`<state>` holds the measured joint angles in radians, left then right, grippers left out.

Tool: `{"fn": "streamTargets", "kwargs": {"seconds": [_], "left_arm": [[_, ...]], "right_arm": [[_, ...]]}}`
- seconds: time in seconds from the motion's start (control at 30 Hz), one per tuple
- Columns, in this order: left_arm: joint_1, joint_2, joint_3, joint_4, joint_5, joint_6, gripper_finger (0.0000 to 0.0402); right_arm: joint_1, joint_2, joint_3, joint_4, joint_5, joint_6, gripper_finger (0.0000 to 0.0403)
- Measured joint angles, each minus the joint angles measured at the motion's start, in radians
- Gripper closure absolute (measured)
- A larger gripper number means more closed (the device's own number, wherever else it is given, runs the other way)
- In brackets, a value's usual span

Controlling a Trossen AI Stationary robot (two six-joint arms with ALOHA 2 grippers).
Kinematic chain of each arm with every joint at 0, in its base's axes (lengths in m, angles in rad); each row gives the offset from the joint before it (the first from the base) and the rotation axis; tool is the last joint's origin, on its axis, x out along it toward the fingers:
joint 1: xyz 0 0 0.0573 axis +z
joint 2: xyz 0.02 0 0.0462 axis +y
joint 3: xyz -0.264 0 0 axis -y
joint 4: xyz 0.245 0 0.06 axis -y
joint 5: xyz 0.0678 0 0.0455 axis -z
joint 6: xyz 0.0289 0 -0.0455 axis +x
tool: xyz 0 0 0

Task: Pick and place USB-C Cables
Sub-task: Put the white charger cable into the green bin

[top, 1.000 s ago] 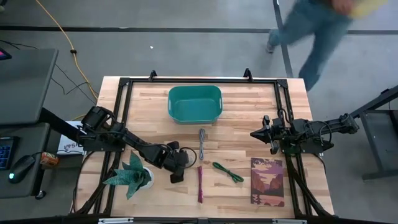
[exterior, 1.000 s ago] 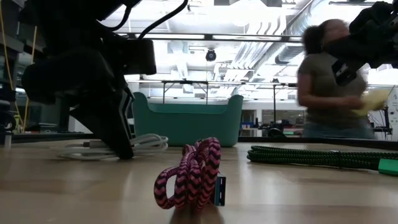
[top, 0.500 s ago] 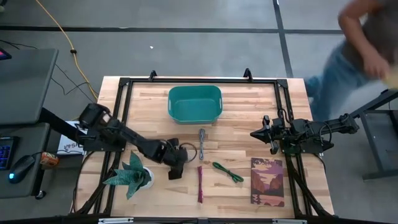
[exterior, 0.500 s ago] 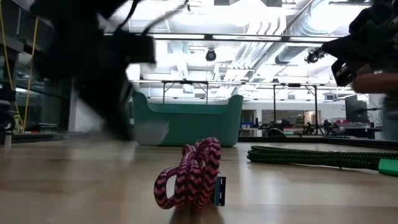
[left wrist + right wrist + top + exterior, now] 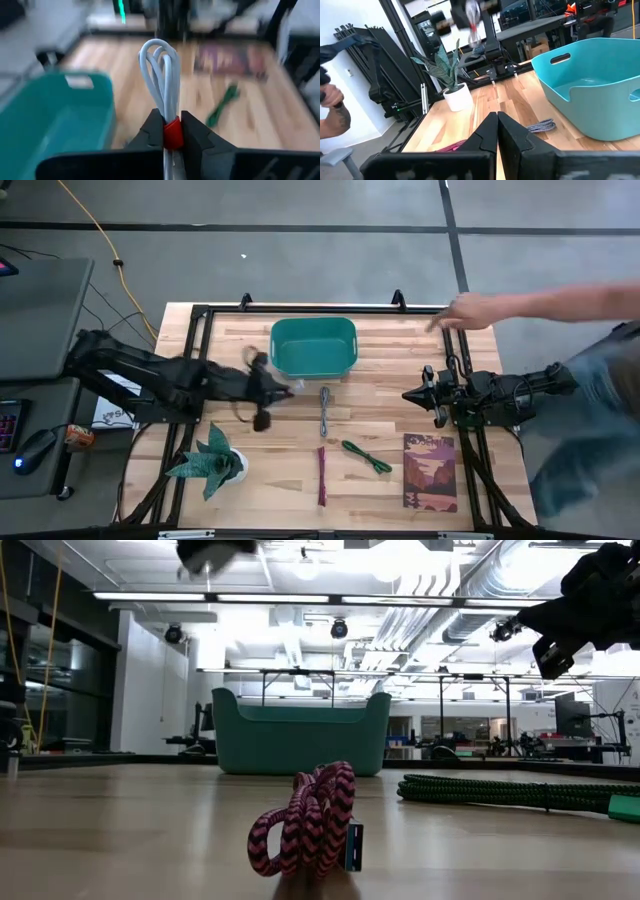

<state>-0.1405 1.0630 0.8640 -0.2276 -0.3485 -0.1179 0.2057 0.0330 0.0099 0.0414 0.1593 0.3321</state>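
White cable [image 5: 162, 75]: looped bundle, red band, clamped in left gripper [image 5: 171, 131], frame centre. Right gripper [image 5: 497, 122] clenched, holding nothing.

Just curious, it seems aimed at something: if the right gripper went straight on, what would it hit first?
Probably the left gripper, which holds the white cable beside the bin. The right gripper also points over the grey cable, but that lies flat, likely below its path; height is unclear.
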Motion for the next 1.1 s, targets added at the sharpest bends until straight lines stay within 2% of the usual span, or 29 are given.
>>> {"fn": "streamTargets", "kwargs": {"seconds": [0.17, 0.3, 0.43, 0.57, 0.8, 1.1], "left_arm": [[-0.001, -0.201, -0.167, 0.168, 0.005, 0.075, 0.0396], [0.008, -0.338, -0.330, 0.323, 0.005, 0.078, 0.0396], [0.026, -0.427, -0.483, 0.488, 0.027, 0.081, 0.0397], [0.048, -0.465, -0.595, 0.644, 0.074, 0.087, 0.0397], [0.084, -0.468, -0.616, 0.700, 0.131, 0.079, 0.0397], [0.088, -0.468, -0.616, 0.700, 0.135, 0.068, 0.0397]], "right_arm": [[0.000, 0.000, 0.000, 0.000, 0.000, 0.000, 0.0402], [0.000, 0.000, 0.000, 0.000, 0.000, 0.000, 0.0402], [0.000, 0.000, 0.000, 0.000, 0.000, 0.000, 0.0402], [0.000, 0.000, 0.000, 0.000, -0.001, 0.000, 0.0402], [0.000, 0.000, 0.000, 0.000, -0.001, 0.000, 0.0402], [0.000, 0.000, 0.000, 0.000, -0.001, 0.000, 0.0402]]}}
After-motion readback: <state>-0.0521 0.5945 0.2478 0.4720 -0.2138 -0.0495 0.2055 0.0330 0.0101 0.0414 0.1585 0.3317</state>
